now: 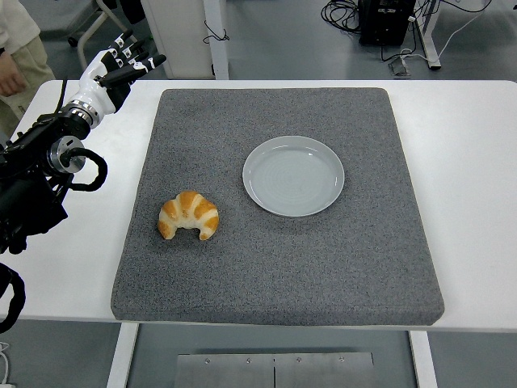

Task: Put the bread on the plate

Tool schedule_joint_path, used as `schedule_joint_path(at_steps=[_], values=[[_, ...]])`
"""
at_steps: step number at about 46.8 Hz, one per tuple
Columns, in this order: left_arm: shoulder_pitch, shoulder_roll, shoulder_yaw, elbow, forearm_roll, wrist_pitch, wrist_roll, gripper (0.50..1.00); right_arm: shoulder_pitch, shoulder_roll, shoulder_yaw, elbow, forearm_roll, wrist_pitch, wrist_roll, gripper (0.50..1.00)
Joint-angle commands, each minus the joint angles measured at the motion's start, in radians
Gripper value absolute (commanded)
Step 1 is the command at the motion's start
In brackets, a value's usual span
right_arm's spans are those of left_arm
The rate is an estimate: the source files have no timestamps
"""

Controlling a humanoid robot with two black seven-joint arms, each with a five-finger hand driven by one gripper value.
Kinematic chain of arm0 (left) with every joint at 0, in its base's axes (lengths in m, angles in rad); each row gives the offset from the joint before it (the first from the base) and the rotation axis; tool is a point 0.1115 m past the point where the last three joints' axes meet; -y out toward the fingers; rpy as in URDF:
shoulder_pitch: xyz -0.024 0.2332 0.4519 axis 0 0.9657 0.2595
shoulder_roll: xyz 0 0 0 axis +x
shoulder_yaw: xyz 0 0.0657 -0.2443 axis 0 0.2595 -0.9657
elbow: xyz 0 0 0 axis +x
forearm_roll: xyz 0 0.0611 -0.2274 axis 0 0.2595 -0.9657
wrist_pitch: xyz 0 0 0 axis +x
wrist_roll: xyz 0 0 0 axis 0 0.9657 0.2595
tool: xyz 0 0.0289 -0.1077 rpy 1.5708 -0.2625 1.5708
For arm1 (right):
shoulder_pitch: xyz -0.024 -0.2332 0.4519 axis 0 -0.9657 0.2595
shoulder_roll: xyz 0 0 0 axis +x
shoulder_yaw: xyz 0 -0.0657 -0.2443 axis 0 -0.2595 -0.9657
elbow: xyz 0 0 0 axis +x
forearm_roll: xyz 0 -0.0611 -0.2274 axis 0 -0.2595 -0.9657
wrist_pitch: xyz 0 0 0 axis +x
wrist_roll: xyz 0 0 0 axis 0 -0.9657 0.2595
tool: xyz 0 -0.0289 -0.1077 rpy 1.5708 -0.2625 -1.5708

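Observation:
A golden croissant (188, 215) lies on the grey mat (279, 267), left of centre. To its right, an empty pale plate (293, 175) rests flat on the same mat. My left hand (119, 69) hovers at the table's far left corner, well away from the croissant, with its fingers (145, 63) spread and holding nothing. The black left arm (36, 174) runs down along the left edge. The right arm does not show.
The grey mat covers most of the white table (468, 186). A person in light clothing (16, 36) stands at the top left corner, beyond the table. Cables and a black box (388, 20) lie on the floor behind.

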Motion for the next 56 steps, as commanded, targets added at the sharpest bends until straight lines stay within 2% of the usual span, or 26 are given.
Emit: schedule_joint_path(at_steps=[1, 8, 12, 20, 30, 34, 43, 49, 56], values=[[0.0, 0.003, 0.0, -0.002, 0.0, -0.006, -0.003, 0.977, 0.001, 0.0, 0.0, 0.0, 0.0, 0.0, 0.0, 1.0], [-0.002, 0.012, 0.004, -0.005, 0.002, -0.018, -0.008, 0.977, 0.001, 0.0, 0.0, 0.0, 0.0, 0.0, 0.0, 1.0], [-0.002, 0.041, 0.014, -0.041, 0.002, -0.018, -0.005, 0.977, 0.001, 0.0, 0.0, 0.0, 0.0, 0.0, 0.0, 1.0], [0.017, 0.146, 0.015, -0.244, 0.002, -0.001, -0.006, 0.978, 0.001, 0.0, 0.0, 0.0, 0.0, 0.0, 0.0, 1.0], [0.057, 0.254, 0.017, -0.474, 0.005, 0.086, -0.006, 0.977, 0.001, 0.0, 0.0, 0.0, 0.0, 0.0, 0.001, 1.0], [0.073, 0.301, 0.018, -0.561, 0.012, 0.103, -0.006, 0.978, 0.001, 0.0, 0.0, 0.0, 0.0, 0.0, 0.001, 1.0], [0.087, 0.412, 0.034, -0.782, 0.022, 0.109, -0.005, 0.977, 0.001, 0.0, 0.0, 0.0, 0.0, 0.0, 0.0, 1.0], [0.086, 0.472, 0.041, -0.887, 0.026, 0.109, -0.005, 0.978, -0.001, 0.0, 0.0, 0.0, 0.0, 0.0, 0.0, 1.0], [0.087, 0.543, 0.046, -0.983, 0.159, 0.111, -0.003, 0.977, 0.001, 0.0, 0.0, 0.0, 0.0, 0.0, 0.001, 1.0]])
